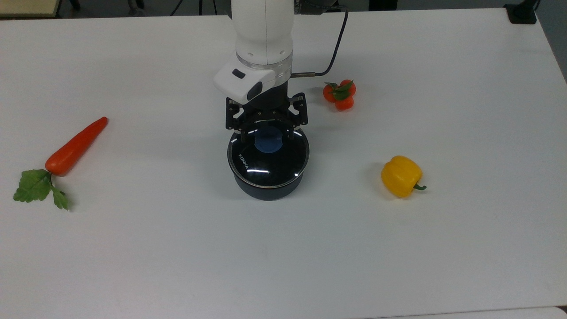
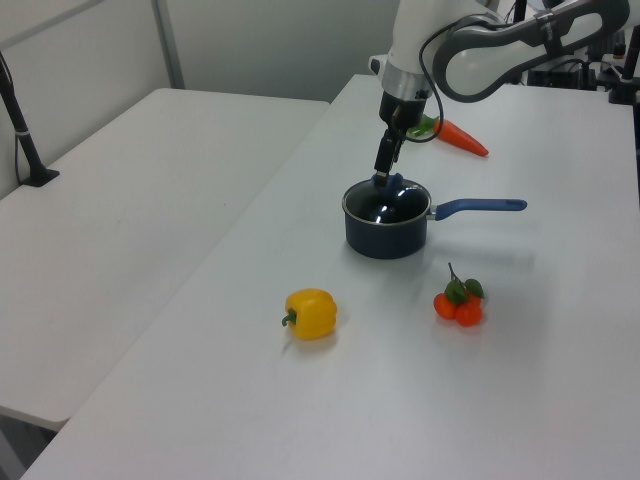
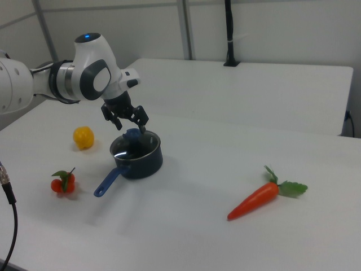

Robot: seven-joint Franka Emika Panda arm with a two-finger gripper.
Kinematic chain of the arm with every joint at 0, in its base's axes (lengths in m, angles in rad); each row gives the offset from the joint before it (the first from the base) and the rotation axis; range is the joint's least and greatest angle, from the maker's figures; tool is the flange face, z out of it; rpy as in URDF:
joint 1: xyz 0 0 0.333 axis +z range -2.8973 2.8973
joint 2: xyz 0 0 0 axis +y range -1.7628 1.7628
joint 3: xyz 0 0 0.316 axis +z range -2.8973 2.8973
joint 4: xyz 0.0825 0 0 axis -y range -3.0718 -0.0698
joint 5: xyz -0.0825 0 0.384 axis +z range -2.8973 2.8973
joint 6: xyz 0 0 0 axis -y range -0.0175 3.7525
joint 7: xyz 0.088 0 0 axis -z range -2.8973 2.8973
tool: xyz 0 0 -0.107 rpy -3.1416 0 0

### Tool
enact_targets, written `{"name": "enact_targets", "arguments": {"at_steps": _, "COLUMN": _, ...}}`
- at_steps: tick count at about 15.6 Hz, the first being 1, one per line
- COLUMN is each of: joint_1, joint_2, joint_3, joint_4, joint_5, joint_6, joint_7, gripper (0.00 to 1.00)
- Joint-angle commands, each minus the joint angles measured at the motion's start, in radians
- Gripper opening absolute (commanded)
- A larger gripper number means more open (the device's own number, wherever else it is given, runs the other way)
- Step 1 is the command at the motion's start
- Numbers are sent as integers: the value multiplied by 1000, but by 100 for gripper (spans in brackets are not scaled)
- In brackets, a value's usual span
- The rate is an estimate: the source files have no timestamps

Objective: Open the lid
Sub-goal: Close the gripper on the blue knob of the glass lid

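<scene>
While the lid (image 1: 268,157) sits on the saucepan (image 2: 385,234) | gripper (image 1: 266,133) spread wide around blue knob (image 1: 268,139) | step: approach | next: lower, close, lift straight.

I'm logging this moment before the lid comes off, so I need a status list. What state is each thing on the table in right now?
lid: closed, seated on the saucepan.
hand: open, fingers either side of the lid's blue knob, not yet closed on it.
saucepan: upright on the table, covered.
carrot: lying flat.
yellow pepper: lying on its side.
tomatoes: resting in a cluster.
</scene>
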Motion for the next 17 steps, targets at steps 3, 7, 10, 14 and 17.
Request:
{"name": "enact_targets", "arguments": {"at_steps": 3, "joint_1": 7, "joint_2": 18, "joint_3": -7, "joint_4": -2, "joint_5": -1, "joint_6": 2, "joint_7": -13, "gripper": 95}}
{"name": "enact_targets", "arguments": {"at_steps": 7, "joint_1": 7, "joint_2": 18, "joint_3": -9, "joint_4": -1, "joint_5": 1, "joint_6": -6, "joint_7": -13, "gripper": 84}}
{"name": "enact_targets", "arguments": {"at_steps": 10, "joint_1": 8, "joint_2": 12, "joint_3": -7, "joint_4": -1, "joint_5": 1, "joint_6": -30, "joint_7": -11, "gripper": 79}}
{"name": "enact_targets", "arguments": {"at_steps": 14, "joint_1": 8, "joint_2": 7, "joint_3": -9, "joint_4": 4, "joint_5": 1, "joint_6": -61, "joint_7": 33, "gripper": 71}}
{"name": "enact_targets", "arguments": {"at_steps": 17, "joint_1": 8, "joint_2": -9, "joint_3": -7, "joint_4": 4, "joint_5": 4, "joint_6": -64, "joint_7": 42, "gripper": 57}}
